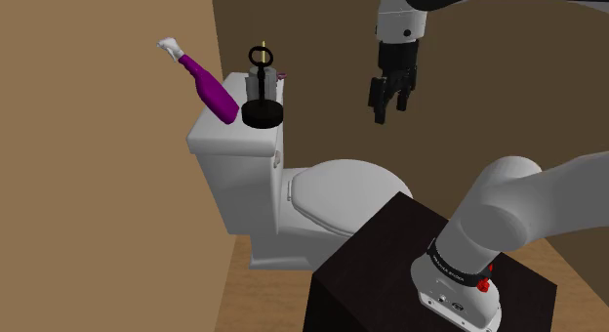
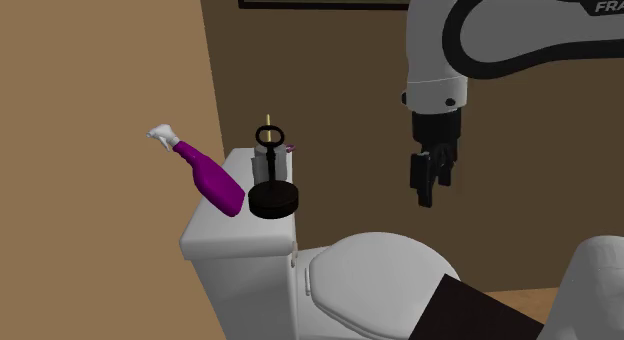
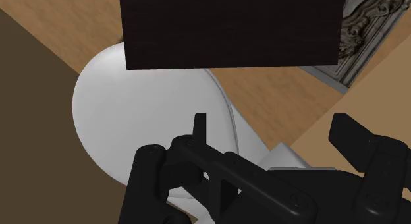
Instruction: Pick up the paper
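Two hazards to guard against. Note end effector (image 1: pixel 387 110) with fingers well apart, holding nothing, hanging beside tank (image 1: pixel 229 137) and above its top. Find paper (image 1: pixel 261 85), grey and rolled, upright behind black holder (image 1: pixel 262 114) at tank-top end nearer end effector. Note bottle (image 1: pixel 210 89) just beside holder, toward tank's other end. Risk one: closing on holder's post or ring rather than paper, probably lifting or tipping holder off tank. Risk two: sweeping in low and sideways, likely shoving holder into bottle. Descend from above tank; centre on paper before closing.
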Robot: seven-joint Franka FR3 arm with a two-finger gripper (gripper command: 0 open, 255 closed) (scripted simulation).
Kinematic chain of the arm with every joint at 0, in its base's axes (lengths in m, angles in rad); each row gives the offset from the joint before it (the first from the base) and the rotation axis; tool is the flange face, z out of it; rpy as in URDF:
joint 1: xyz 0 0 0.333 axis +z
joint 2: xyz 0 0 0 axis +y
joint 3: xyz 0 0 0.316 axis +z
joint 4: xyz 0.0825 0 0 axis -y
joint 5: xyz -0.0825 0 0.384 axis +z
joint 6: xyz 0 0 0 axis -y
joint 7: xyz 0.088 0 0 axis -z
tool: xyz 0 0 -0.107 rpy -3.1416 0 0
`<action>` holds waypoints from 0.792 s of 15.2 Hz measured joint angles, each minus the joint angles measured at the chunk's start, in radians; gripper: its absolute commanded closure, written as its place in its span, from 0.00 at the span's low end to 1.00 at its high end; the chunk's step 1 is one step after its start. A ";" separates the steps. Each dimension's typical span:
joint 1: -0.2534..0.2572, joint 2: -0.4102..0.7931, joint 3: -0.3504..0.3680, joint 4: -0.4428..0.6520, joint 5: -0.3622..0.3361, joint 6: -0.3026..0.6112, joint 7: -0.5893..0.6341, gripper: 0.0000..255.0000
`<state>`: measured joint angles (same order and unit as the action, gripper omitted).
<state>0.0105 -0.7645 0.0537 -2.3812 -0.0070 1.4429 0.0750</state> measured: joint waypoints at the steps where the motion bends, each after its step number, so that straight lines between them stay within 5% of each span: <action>1: 0.000 0.000 0.000 0.000 0.000 0.000 0.000 0.00; 12: -0.019 0.349 0.061 0.241 0.034 0.171 0.135 0.00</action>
<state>-0.0083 -0.4152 0.1143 -2.1405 0.0266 1.6136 0.2104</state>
